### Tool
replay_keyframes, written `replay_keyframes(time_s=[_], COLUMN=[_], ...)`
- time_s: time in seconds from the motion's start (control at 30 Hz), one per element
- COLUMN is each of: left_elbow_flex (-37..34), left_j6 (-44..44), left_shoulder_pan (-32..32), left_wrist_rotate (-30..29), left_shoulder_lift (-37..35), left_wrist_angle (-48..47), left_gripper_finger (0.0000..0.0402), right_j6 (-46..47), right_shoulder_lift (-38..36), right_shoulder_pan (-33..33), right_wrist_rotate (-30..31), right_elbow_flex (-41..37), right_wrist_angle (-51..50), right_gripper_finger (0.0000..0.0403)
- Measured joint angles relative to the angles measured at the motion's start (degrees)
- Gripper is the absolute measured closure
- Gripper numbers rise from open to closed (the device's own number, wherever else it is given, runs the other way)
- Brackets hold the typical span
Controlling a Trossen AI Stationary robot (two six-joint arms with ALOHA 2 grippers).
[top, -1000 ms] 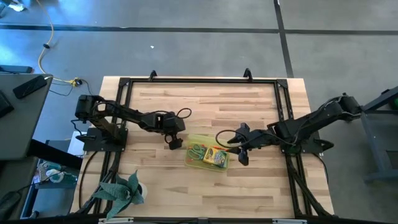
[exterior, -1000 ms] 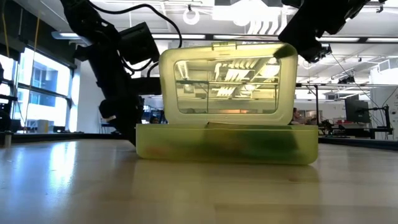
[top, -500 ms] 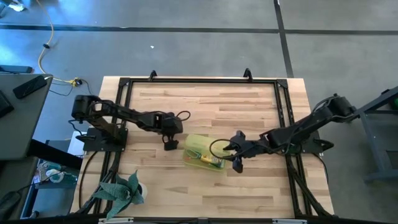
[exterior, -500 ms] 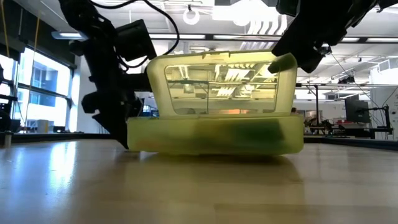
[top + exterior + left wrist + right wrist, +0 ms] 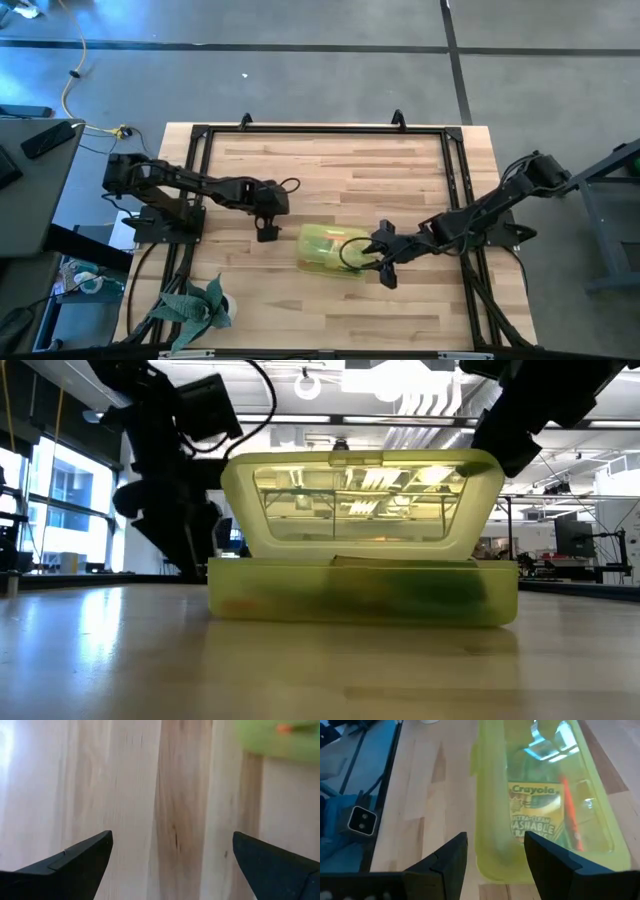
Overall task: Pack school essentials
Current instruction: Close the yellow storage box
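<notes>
High view: we found the translucent yellow case near the middle of the wooden table, its lid lowered over the contents. The right gripper sat at the case's right edge, its fingers splayed on either side of that edge; we could not confirm contact. The left gripper stood just beside the case's left end, apart from it. A green leafy plant lay at the table's near-left corner, well away from both grippers.

Low view: the case rested flat on the table, its lid not fully down, still raised above the base. Green and orange shapes showed dimly through the base wall; we could not tell them apart. Dark arm parts hung on both sides.

Left wrist view: the left gripper's fingers stood wide apart over bare wood, holding nothing. A corner of the case lay ahead of the jaws, off to one side.

Right wrist view: the right gripper's fingers were spread, with the case's near long edge between them. Directly ahead, through the lid, we saw a Crayola marker box and a red-orange marker beside it, both inside the case.
</notes>
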Motion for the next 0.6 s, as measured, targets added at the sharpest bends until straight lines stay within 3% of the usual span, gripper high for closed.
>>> replay_keyframes(time_s=[0.4,0.6], left_elbow_flex=[5.8,6.7], left_j6=[-0.1,-0.2], left_shoulder_pan=[0.0,-1.3], left_wrist_rotate=[1.2,2.7], left_shoulder_lift=[-8.1,-9.2], left_wrist_angle=[-1.1,6.7], left_gripper_finger=[0.0002,0.0002], right_j6=[0.3,0.3], right_shoulder_lift=[0.0,0.0], right_shoulder_pan=[0.5,0.5], right_wrist_rotate=[1.0,1.1], right_elbow_flex=[0.0,0.0], right_wrist_angle=[0.1,0.1], right_gripper_finger=[0.0218,0.0218])
